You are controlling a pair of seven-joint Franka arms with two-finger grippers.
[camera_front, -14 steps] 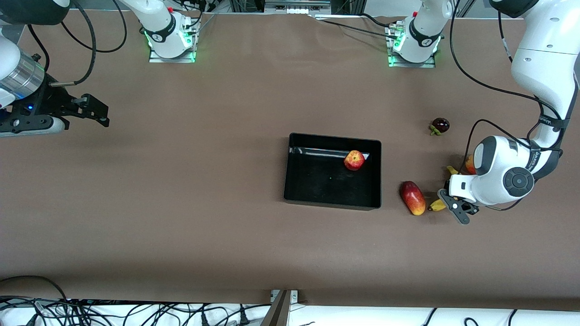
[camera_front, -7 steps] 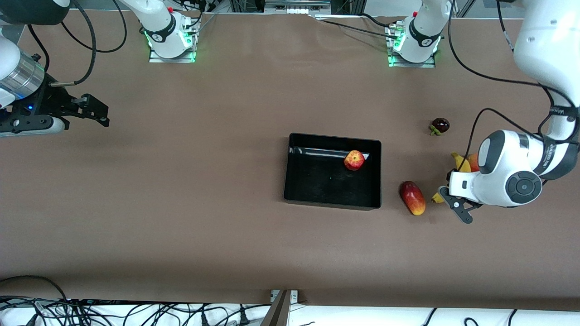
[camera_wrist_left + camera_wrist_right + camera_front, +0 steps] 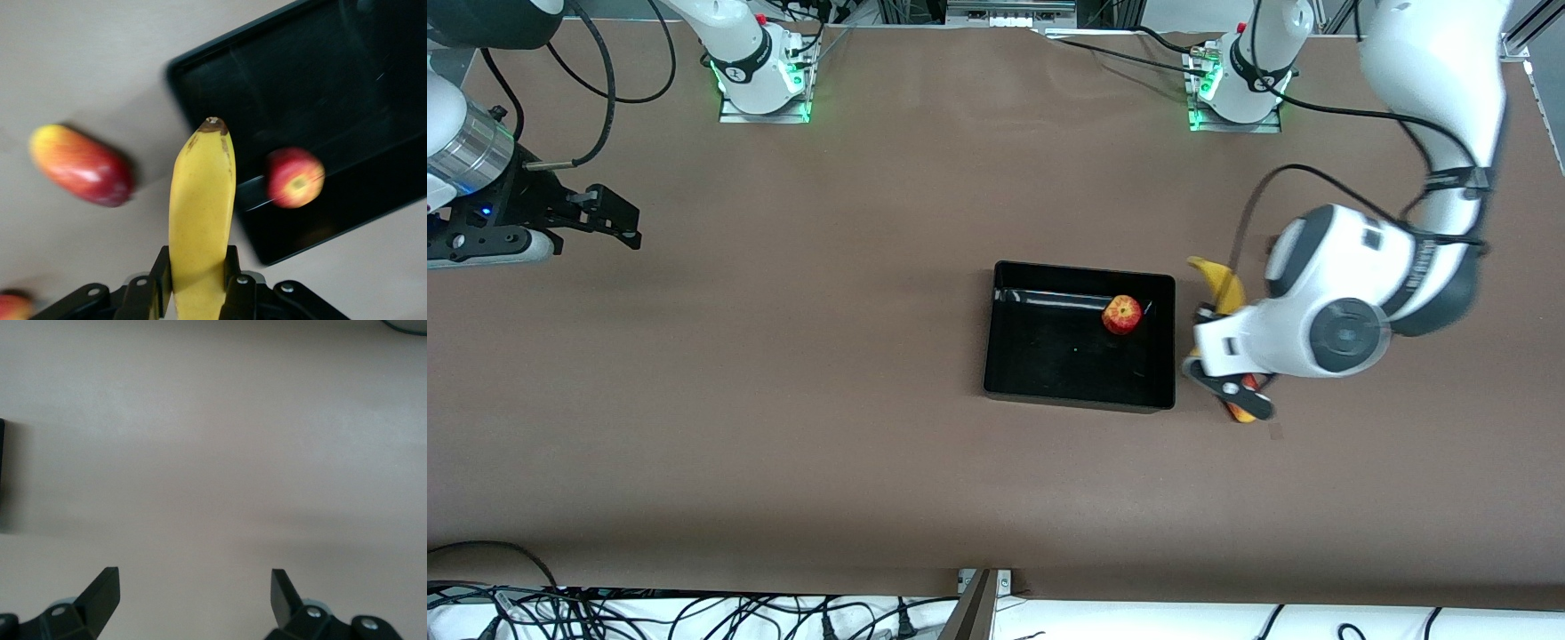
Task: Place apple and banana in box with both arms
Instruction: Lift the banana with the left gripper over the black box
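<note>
Left gripper carries banana above oval fruit.

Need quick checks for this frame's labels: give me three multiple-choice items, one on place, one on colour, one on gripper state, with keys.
1. Where is the apple?
A. in the box
B. on the table beside the box
C. in the right gripper

2. What colour is the box?
A. white
B. black
C. blue

3. What is the left gripper doing?
A. open over the table
B. shut on the apple
C. shut on the banana

Key: 1 A, the apple lies inside the walls. 2 B, glossy black plastic. 3 C, the fingers clamp the banana; the right gripper waits, open.
</note>
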